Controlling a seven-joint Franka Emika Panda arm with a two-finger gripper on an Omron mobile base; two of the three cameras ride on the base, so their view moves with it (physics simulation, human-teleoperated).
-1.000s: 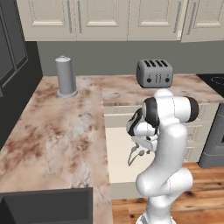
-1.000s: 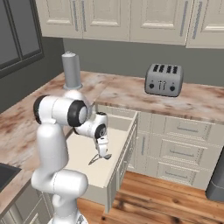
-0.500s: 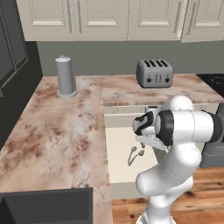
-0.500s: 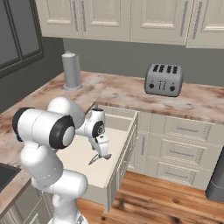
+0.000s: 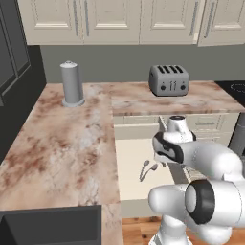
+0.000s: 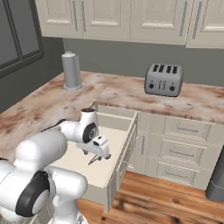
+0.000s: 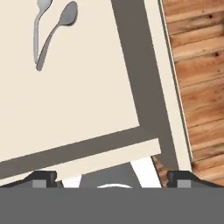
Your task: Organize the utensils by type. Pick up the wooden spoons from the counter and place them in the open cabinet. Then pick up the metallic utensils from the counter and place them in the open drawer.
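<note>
My pincer [image 7: 111, 177] sits wide open, empty, bottom of hand view, over the open drawer [image 7: 87, 87]. Both metallic utensils [image 7: 50, 28] lie in a V inside, upper left. I judge them light, stiff, slick; best pinched mid-handle. Farther back on the surface [image 5: 62, 143]: toaster [image 5: 168, 80], canister [image 5: 72, 83]. No readable writing.

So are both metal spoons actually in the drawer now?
Yes. The two metallic utensils lie flat side by side on the pale floor of the open drawer, with the jaws spread and holding nothing.
</note>
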